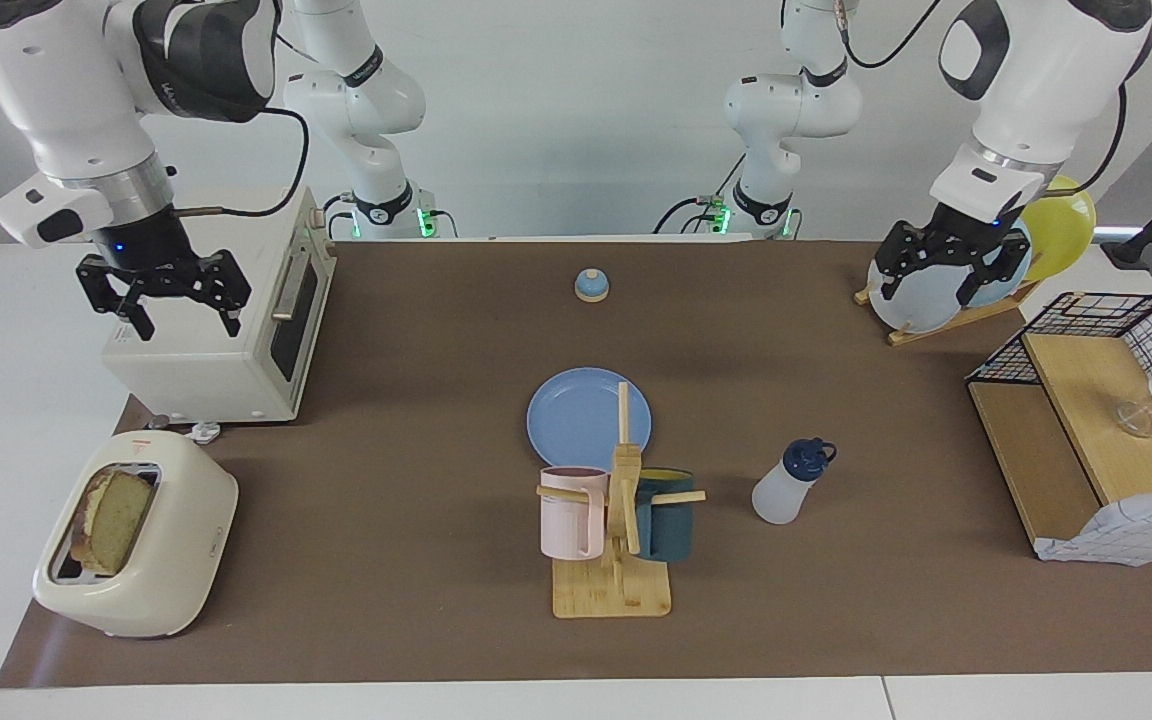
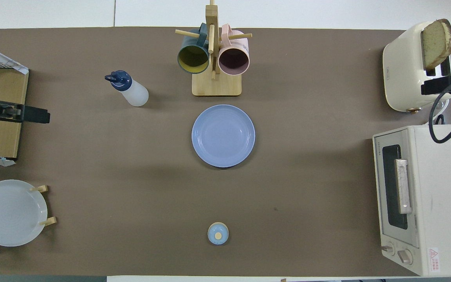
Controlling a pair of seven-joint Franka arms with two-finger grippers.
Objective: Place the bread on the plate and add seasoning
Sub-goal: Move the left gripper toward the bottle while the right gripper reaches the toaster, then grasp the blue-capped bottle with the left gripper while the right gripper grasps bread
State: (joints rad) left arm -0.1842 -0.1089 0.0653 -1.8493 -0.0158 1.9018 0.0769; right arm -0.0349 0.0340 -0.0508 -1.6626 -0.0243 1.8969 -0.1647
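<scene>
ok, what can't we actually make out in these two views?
- Bread: its lower part sits inside the toaster slot in both views.
- Plate: in the facing view the mug tree covers part of its rim.
- Rack plates: in the facing view the left gripper hangs in front of them; the overhead view's edge cuts them off.
- Right gripper: the overhead view shows only a sliver of it at the edge.

I see the square tan-green speckled toast slice with a brown crust (image 1: 114, 518) standing upright in a slot of the cream toaster (image 1: 171, 560) at the right arm's end of the table, top half sticking out. Round flat medium-blue plate (image 2: 223, 135) lies mid-table, nothing on it. Small translucent whitish squeeze bottle with a navy nozzle cap (image 1: 789, 482) stands upright, farther from the robots than the plate, toward the left arm's end, well apart from it.
</scene>
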